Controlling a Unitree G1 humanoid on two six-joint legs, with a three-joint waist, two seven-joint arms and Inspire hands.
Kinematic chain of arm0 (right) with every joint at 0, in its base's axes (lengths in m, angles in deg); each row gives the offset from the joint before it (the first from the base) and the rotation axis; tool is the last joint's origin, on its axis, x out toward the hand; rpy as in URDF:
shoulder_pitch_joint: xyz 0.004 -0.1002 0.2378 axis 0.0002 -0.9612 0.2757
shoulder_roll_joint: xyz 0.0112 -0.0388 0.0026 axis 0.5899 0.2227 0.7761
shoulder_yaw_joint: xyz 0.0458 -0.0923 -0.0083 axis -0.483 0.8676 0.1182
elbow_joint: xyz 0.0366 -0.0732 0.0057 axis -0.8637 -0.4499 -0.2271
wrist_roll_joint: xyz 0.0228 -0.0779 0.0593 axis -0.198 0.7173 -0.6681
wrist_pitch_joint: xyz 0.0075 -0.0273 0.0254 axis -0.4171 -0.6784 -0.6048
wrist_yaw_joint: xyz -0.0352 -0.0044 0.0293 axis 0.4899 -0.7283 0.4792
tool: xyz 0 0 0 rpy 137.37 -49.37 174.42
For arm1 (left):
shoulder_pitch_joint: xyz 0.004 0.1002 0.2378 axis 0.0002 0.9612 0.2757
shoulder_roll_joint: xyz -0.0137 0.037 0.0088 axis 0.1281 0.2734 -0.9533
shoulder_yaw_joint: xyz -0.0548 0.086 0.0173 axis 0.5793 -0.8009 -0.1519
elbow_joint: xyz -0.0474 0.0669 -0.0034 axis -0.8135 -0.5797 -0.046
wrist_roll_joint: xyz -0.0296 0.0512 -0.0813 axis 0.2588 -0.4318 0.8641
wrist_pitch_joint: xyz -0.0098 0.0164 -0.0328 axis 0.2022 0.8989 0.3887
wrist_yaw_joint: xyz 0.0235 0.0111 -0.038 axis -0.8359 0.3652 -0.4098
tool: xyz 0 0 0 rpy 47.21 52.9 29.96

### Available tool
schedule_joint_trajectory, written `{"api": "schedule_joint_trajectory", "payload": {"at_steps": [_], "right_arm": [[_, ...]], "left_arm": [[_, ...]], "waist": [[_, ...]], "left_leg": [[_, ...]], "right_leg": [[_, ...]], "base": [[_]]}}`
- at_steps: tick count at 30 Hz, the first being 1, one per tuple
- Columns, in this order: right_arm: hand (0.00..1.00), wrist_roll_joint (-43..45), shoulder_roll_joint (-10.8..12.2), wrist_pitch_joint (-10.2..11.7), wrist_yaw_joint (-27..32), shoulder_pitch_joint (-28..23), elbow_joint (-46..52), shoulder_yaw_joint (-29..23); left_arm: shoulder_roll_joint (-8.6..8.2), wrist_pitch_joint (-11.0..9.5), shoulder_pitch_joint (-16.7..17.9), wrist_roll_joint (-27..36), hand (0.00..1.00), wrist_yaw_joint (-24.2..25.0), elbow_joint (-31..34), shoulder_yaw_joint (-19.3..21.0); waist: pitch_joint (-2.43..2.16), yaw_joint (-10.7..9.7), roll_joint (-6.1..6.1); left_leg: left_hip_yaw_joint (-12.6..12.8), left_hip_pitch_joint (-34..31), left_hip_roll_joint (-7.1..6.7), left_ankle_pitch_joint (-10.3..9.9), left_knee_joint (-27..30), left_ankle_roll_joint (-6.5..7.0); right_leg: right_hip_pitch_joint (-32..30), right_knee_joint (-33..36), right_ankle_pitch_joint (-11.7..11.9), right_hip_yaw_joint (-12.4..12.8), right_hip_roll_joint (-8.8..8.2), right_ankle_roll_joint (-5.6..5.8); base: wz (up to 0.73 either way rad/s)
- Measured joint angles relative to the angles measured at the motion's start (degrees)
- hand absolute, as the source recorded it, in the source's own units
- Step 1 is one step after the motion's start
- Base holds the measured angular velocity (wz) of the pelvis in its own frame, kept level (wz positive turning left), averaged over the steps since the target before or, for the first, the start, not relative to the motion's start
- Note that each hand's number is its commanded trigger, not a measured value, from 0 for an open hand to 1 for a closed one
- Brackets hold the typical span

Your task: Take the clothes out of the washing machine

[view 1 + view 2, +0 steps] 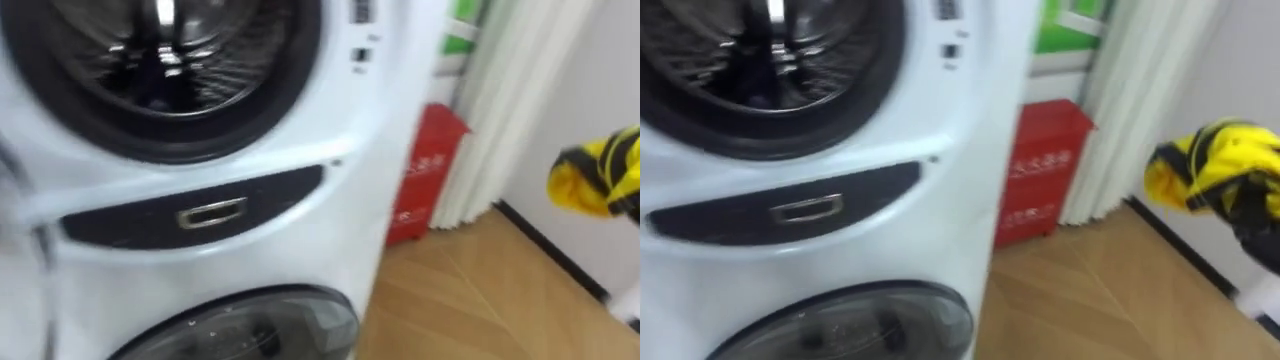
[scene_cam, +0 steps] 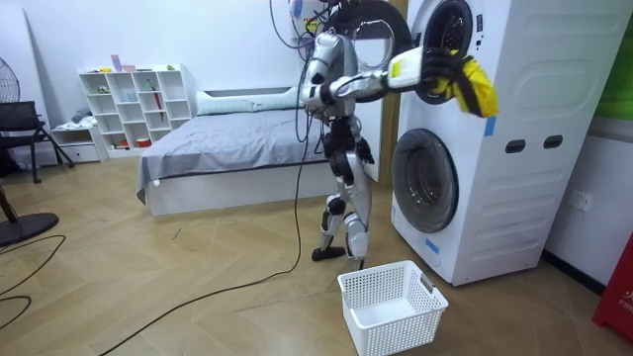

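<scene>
— Where is the clothing?

— The yellow garment (image 1: 1205,165) is outside the washing machine (image 2: 514,148), bunched in the right hand (image 2: 435,67). The hand is clenched round the cloth, which hangs in the air. In the room view it is level with the upper drum's opening.

— And the drum itself?

— The upper drum (image 1: 165,55) gapes open, its ribbed metal shining. I cannot tell what lies inside. The lower door (image 1: 245,330) below it is closed.

— Any basket?

— A white basket (image 2: 386,272) sits on the wooden floor (image 2: 198,287) before the lower door, just beside the robot's feet, and its bare mesh bottom shows.

— The other hand?

— The left hand (image 2: 364,150) hangs by the hip, and it is open.

— Room to move?

— The machine's front edge is to the garment's left. A red box (image 1: 425,170) and a pale curtain (image 1: 500,100) stand beyond it, with floor beneath. Behind the robot, open floor runs to the bed (image 2: 227,148).
</scene>
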Motion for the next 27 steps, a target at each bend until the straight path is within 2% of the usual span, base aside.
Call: {"api": "schedule_joint_trajectory", "payload": {"at_steps": [2,3,4,6,7,9,10,11,12,14,16,17,18,19,21,22,23,25,26,27], "right_arm": [[1.0,0.04,0.0,0.61,-0.24,0.24,-2.96,1.62],[1.0,0.31,0.0,0.55,-0.7,0.21,-5.45,2.91],[1.0,0.47,0.02,0.13,-1.32,0.22,-7.48,4.21],[1.0,0.6,0.03,-0.68,-2.03,0.24,-9.76,6.67],[1.0,0.51,0.11,-0.68,-2.46,0.28,-11.58,8.51],[1.0,0.55,0.33,-0.53,-3.04,0.55,-15.17,11.46],[1.0,0.59,0.64,-0.54,-3.11,1.11,-18.44,13.43],[1.0,0.51,0.67,-0.53,-3.16,1.47,-20.25,14.29],[1.0,0.47,0.77,-0.54,-3.68,2.14,-23.8,14.82],[1.0,0.38,0.78,-0.49,-3.65,3.48,-28.21,14.94],[1.0,-0.02,1.01,0.13,-3.33,4.76,-32.86,14.91],[1.0,-0.02,1.06,0.15,-3.02,5.12,-34.1,14.92],[1.0,-0.07,1.07,0.17,-2.31,5.56,-36.13,14.91],[1.0,-0.41,1.1,0.6,-1.33,6.58,-38.24,14.91],[1.0,-0.51,1.48,0.83,-0.22,9.79,-40.9,15.05],[1.0,-0.54,1.9,1.79,0.31,11.82,-43.07,15.08],[1.0,-0.68,2.12,2.3,0.64,12.67,-44.12,15.08],[1.0,-0.84,2.31,3.7,1.6,15.35,-47.91,15.77],[1.0,-0.84,2.31,3.98,1.95,15.91,-48.87,16.19],[1.0,-0.75,2.34,4.55,2.35,17.07,-50.71,16.88]], "left_arm": [[0.23,0.01,-0.22,0.02,0.0,0.58,0.0,-1.62],[0.24,0.0,-0.55,0.53,0.0,0.64,0.0,-3.0],[0.24,0.01,-0.79,2.19,0.0,0.92,0.0,-4.63],[0.25,0.26,-1.39,4.18,0.0,1.58,0.0,-6.96],[0.23,0.53,-2.09,4.76,0.0,1.7,0.03,-8.21],[0.24,0.62,-3.22,4.95,0.0,1.7,0.13,-10.06],[0.23,0.6,-3.86,5.42,0.0,1.7,0.22,-11.28],[0.14,0.51,-4.04,6.13,0.0,1.73,0.43,-11.81],[-0.16,0.24,-4.41,7.26,0.0,1.79,0.48,-12.79],[-0.62,-0.57,-4.79,8.58,0.0,2.16,0.4,-13.46],[-0.64,-0.74,-4.82,9.14,0.0,2.87,0.34,-13.44],[-0.66,-0.76,-4.87,9.13,0.0,2.87,0.35,-13.46],[-0.83,-0.84,-5.03,9.11,0.0,2.88,0.37,-13.5],[-1.28,-0.95,-5.15,9.05,0.0,2.89,0.41,-13.55],[-1.48,-1.6,-5.31,9.15,0.0,3.03,0.31,-13.93],[-1.48,-1.72,-5.41,9.68,0.0,3.04,0.32,-14.43],[-1.54,-1.72,-5.64,10.17,0.0,3.04,0.32,-14.57],[-1.88,-1.92,-6.24,10.25,0.0,3.03,0.26,-15.73],[-1.89,-2.01,-6.44,10.26,0.0,2.99,0.19,-15.96],[-1.99,-2.19,-7.14,10.26,0.0,2.9,-0.66,-16.6]], "waist": [[-0.1,-1.82,-0.18],[0.02,-2.69,-0.3],[0.08,-3.6,-0.23],[0.19,-4.03,0.13],[0.32,-4.08,0.34],[0.17,-4.78,0.86],[0.11,-5.03,1.6],[0.18,-5.18,1.81],[0.26,-5.39,2.59],[-0.16,-5.64,4.31],[-0.28,-7.07,6.0],[-0.28,-7.25,6.11],[-0.49,-7.4,6.48],[-0.42,-7.4,7.3],[0.01,-7.46,8.83],[-0.07,-8.12,9.71],[0.01,-8.21,10.08],[-0.18,-8.24,11.49],[-0.26,-8.23,11.67],[-0.36,-8.26,12.37]], "left_leg": [[1.59,-0.58,0.24,0.0,0.59,0.0],[2.84,-0.69,0.56,0.0,0.61,0.0],[4.6,-0.91,0.83,0.01,0.81,-0.01],[7.02,-1.48,1.07,0.01,1.01,-0.01],[8.29,-2.04,1.17,0.0,1.19,0.0],[9.29,-3.51,1.23,0.0,1.98,0.01],[9.44,-4.07,1.13,0.0,2.24,0.01],[9.44,-4.46,1.09,0.0,2.27,0.01],[9.45,-4.85,1.02,-0.01,2.32,0.03],[9.48,-5.81,0.83,-0.02,2.5,0.05],[9.0,-6.54,0.36,-0.41,2.53,0.21],[8.66,-6.57,0.01,-0.51,2.5,0.32],[8.68,-6.78,-0.51,-0.71,2.53,0.48],[8.7,-6.95,-0.96,-1.0,2.51,0.63],[8.81,-7.8,-1.02,-1.18,2.42,0.86],[8.8,-8.78,-1.1,-1.19,2.43,0.87],[8.77,-9.03,-1.14,-1.18,2.43,0.88],[8.5,-10.41,-1.34,-1.19,2.46,0.89],[8.28,-10.79,-1.61,-1.18,2.46,0.92],[7.35,-11.65,-1.91,-1.15,2.45,1.01]], "right_leg": [[-0.87,0.02,0.49,1.88,0.54,0.5],[-1.31,0.02,0.67,3.6,1.13,0.76],[-1.93,-0.14,0.71,4.27,1.41,0.84],[-3.15,-0.17,0.72,5.32,2.03,0.89],[-4.2,0.01,0.71,5.02,1.93,0.91],[-6.02,-0.32,0.71,5.01,1.98,0.91],[-6.75,-0.52,0.71,5.06,2.07,0.9],[-7.09,-0.7,0.71,5.16,2.17,0.9],[-7.46,-0.96,0.72,5.15,2.3,0.89],[-8.72,-0.67,0.74,5.08,2.49,0.87],[-9.98,1.22,0.9,5.48,2.66,0.66],[-10.25,1.69,1.18,5.95,2.75,0.39],[-10.88,2.5,2.9,7.01,2.89,0.24],[-11.2,2.88,3.49,7.45,3.02,-0.25],[-12.12,2.92,3.69,7.55,3.02,-0.32],[-13.04,2.9,3.72,7.55,2.92,-0.29],[-13.28,2.92,3.74,7.56,2.9,-0.27],[-14.55,2.97,3.89,7.53,2.88,-0.01],[-14.94,3.04,3.89,7.57,2.87,0.0],[-15.62,3.14,3.86,7.6,2.83,0.02]], "base": [[-0.57],[-0.58],[-0.59],[-0.67],[-0.7],[-0.54],[-0.4],[-0.33],[-0.34],[-0.29],[-0.03],[0.06],[-0.03],[-0.09],[-0.15],[-0.05],[0.05],[0.05],[0.06],[0.08]]}}
